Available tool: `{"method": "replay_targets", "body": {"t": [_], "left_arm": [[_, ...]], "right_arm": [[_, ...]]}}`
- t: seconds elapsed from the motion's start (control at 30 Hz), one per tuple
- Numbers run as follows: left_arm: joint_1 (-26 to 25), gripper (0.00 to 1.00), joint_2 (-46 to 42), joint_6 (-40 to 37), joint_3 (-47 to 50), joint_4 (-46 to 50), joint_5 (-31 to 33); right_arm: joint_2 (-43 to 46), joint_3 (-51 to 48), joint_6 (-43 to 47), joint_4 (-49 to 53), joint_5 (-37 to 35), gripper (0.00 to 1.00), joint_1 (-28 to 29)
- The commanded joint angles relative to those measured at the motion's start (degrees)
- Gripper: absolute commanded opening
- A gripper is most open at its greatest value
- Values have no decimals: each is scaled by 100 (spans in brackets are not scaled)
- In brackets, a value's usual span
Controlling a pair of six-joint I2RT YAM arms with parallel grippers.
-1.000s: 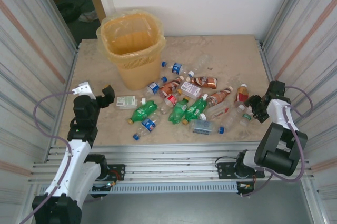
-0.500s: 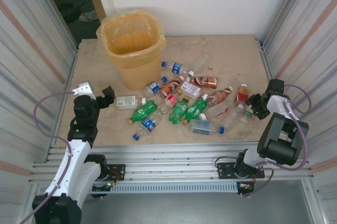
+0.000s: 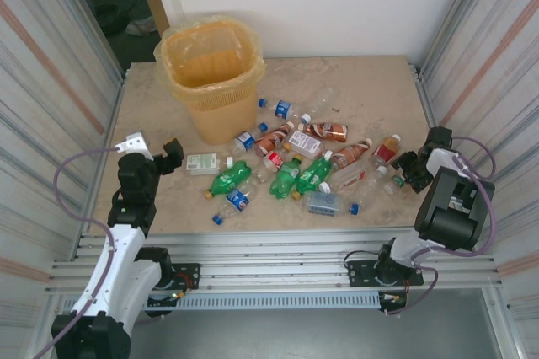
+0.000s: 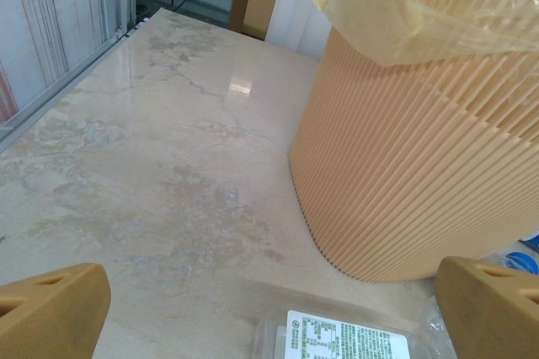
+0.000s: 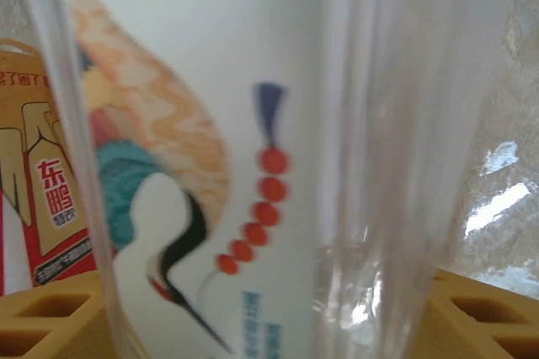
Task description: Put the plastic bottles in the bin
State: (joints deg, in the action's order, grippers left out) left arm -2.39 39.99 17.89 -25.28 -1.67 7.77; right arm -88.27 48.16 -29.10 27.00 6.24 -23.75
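The yellow-orange bin (image 3: 223,110) stands at the back left, its ribbed wall (image 4: 404,174) close ahead of my left gripper (image 3: 153,149). That gripper (image 4: 274,300) is open, above a flat clear bottle with a white-green label (image 3: 205,163) (image 4: 345,338). Several plastic bottles lie in the middle, among them green ones (image 3: 229,178) (image 3: 286,178) and a brown-labelled one (image 3: 324,131). My right gripper (image 3: 408,171) (image 5: 269,308) has its jaws on either side of a clear bottle with a crane label (image 3: 381,179) (image 5: 210,140). I cannot see whether they press on it.
A red-orange bottle (image 3: 386,149) lies just beyond the right gripper. Ribbed metal walls (image 3: 50,81) close in both sides, and a slotted rail (image 3: 269,249) runs along the near edge. Bare marble (image 4: 152,165) stretches left of the bin.
The right arm's elbow has swung away from its base and its gripper has come down onto the clear bottle. The red-orange bottle has tilted. The left arm is still.
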Motion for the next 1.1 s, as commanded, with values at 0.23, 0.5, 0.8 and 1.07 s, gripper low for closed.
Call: {"method": "replay_targets", "body": {"t": [0.23, 0.5, 0.8, 1.07], "left_arm": [[-25, 99, -254, 120, -173, 122, 204], [-25, 99, -237, 512, -483, 495, 431], [-24, 99, -431, 815, -875, 1077, 440], [-27, 99, -814, 835, -1231, 1653, 453]], "right_arm": [[92, 75, 56, 150, -259, 50, -25], [751, 246, 200, 475, -496, 29, 72], [1562, 757, 344, 953, -922, 18, 709], [2214, 1327, 507, 1117, -984, 14, 1629]]}}
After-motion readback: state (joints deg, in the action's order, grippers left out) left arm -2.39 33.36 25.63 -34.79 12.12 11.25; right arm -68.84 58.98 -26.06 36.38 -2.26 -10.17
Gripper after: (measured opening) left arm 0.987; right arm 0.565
